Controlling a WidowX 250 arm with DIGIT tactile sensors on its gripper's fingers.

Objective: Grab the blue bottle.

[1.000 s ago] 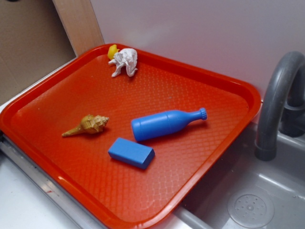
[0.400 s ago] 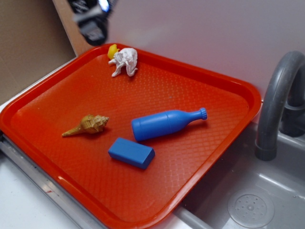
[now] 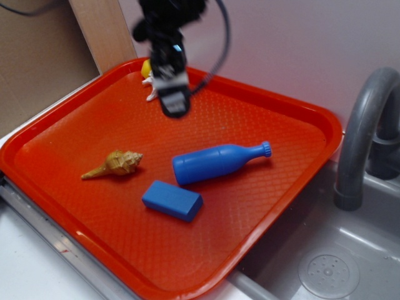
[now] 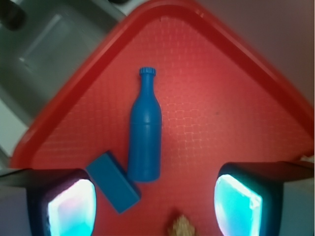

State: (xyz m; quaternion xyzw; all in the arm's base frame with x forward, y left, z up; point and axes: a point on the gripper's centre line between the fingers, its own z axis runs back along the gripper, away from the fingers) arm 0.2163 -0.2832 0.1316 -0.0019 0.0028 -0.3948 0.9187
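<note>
Gripper [image 3: 174,103] hung spread wide and empty over the red tray [image 3: 300,112], upper centre of the exterior frame.
Blue bottle [image 3: 215,162] lay on its side mid-tray, cap toward the grey faucet [image 3: 359,131], well apart from the fingers [image 4: 238,204]; blue block [image 3: 172,200] just beside its base, seashell [image 3: 115,164] to the left.

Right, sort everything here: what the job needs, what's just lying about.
Needed: bottle, pincer (open, above the tray, off the bottle).
Lying about: block, seashell, white crumpled thing, yellow thing, tray, faucet, sink.
</note>
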